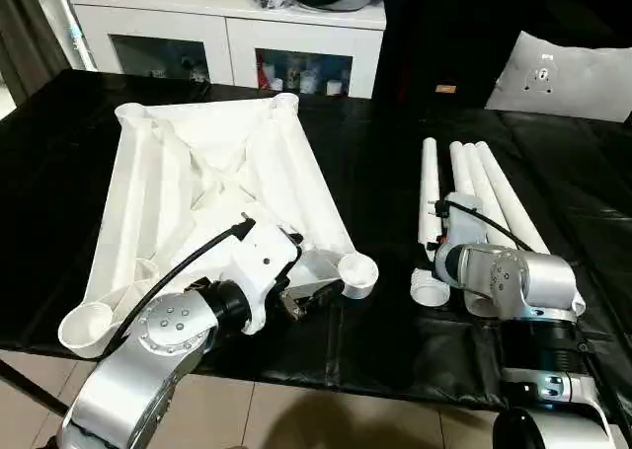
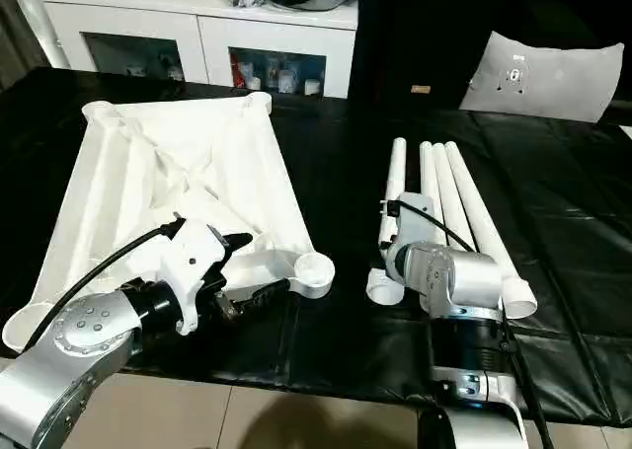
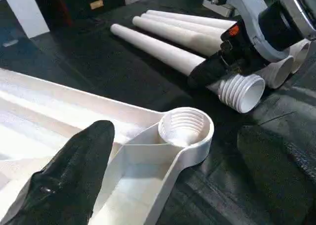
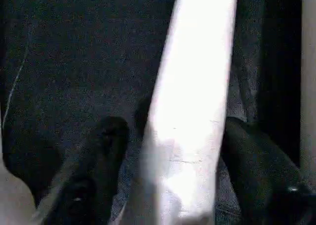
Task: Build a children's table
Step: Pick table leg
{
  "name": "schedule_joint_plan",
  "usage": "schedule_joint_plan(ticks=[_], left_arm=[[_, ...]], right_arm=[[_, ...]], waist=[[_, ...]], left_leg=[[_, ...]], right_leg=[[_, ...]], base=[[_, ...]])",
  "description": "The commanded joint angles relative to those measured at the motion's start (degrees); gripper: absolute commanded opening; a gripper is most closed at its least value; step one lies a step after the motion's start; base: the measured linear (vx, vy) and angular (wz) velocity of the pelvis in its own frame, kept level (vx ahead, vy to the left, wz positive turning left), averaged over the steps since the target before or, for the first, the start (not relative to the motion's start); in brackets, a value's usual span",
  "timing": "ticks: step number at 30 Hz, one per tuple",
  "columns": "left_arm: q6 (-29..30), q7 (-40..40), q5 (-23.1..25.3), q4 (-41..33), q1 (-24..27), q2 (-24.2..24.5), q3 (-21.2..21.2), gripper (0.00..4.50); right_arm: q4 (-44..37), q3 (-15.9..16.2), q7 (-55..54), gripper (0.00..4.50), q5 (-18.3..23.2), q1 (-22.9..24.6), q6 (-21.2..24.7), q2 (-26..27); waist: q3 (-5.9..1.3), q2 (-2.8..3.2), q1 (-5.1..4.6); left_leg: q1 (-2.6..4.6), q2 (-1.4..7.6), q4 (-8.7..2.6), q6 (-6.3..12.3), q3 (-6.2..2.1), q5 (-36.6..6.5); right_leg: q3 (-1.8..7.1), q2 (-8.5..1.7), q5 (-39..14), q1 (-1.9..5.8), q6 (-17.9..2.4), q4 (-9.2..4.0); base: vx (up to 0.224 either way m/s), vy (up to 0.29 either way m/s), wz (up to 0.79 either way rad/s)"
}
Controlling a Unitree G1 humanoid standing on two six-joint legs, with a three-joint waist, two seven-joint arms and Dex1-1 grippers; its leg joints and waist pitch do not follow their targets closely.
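Observation:
The white table top (image 1: 217,173) lies underside up on the left half of the black table. My left gripper (image 1: 306,296) is open at its near right corner, one black finger (image 3: 74,170) over the ribbed edge, just short of the threaded round socket (image 3: 185,127). Several white legs (image 1: 484,187) lie side by side on the right. My right gripper (image 4: 182,160) straddles the leftmost leg (image 1: 429,187) near its threaded end (image 3: 242,91). Its fingers stand close on both sides of the tube, with a thin gap showing on one side.
A white cabinet (image 1: 227,35) with glass doors stands behind the table. A grey cushion (image 1: 563,74) lies at the back right. Black cloth (image 1: 375,163) shows bare between the table top and the legs. The table's front edge runs just below both forearms, with tiled floor beyond.

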Motion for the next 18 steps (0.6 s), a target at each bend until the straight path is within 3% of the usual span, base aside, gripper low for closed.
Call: schedule_joint_plan(ticks=[1,11,18], left_arm=[[-0.19,-0.53,-0.04,-1.19,0.14,0.37,-0.42,4.5],[-0.09,-0.3,-0.08,-1.25,-0.27,0.22,-0.83,4.5],[-0.14,-0.27,0.03,-1.04,-0.8,0.15,-1.14,4.5]], right_arm=[[-0.91,-0.39,-0.13,2.8,0.49,0.64,1.11,0.24],[-1.45,-1.14,0.24,2.01,1.16,0.11,-0.51,0.36],[-1.84,-0.75,0.4,1.88,1.27,0.37,-1.09,0.43]], waist=[[-2.87,-0.17,0.19],[-2.88,-0.09,0.17],[-2.88,-0.18,0.18]], left_leg=[[0.07,3.82,-3.45,-0.25,-1.06,-1.63],[0.04,3.82,-3.42,-0.26,-1.01,-1.37],[0.03,3.79,-3.4,-0.34,-0.98,-1.36]], right_leg=[[4.45,-8.16,-1.38,2.35,-3.33,-5.12],[4.49,-8.19,-1.16,2.32,-3.2,-5.13],[4.48,-8.16,-1.47,2.34,-3.06,-5.18]], base=[[0.0,0.0,0.0],[0.0,0.0,0.0],[0.0,0.0,0.0]])
